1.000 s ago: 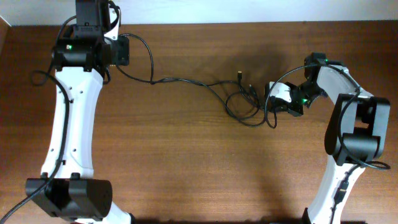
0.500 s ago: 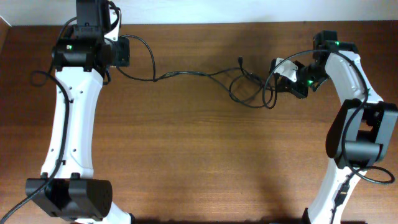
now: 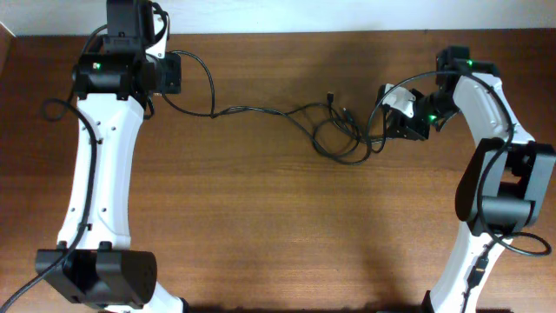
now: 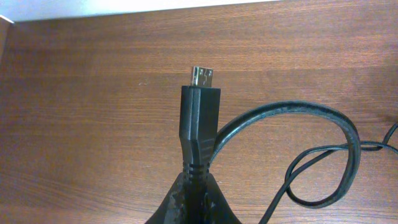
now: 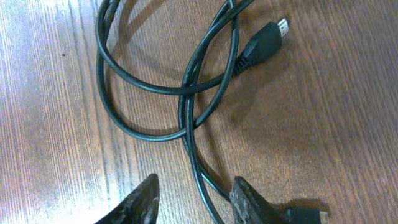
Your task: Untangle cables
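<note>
The black cables (image 3: 337,139) lie in a loose tangle of loops at mid-table, and one strand (image 3: 252,109) runs left to my left gripper (image 3: 171,74). In the left wrist view my left gripper (image 4: 198,190) is shut on a black plug with a metal tip (image 4: 200,115), which stands upright above the fingers. My right gripper (image 3: 387,119) sits at the right edge of the tangle. In the right wrist view it (image 5: 196,193) is open, and a cable strand (image 5: 198,171) passes between its fingers on the table. A loose plug (image 5: 266,41) lies beyond it.
The wooden table (image 3: 261,226) spans the whole view, with its back edge against a white wall. Both white arms reach in from the front corners. Another plug (image 5: 310,211) lies by my right finger. Two small plug ends (image 3: 334,97) lie at the tangle's top.
My right gripper moved toward the back of the table, dragging the tangle and tightening the strand, then eased down. The loops now lie slack again. The left arm has not moved.
</note>
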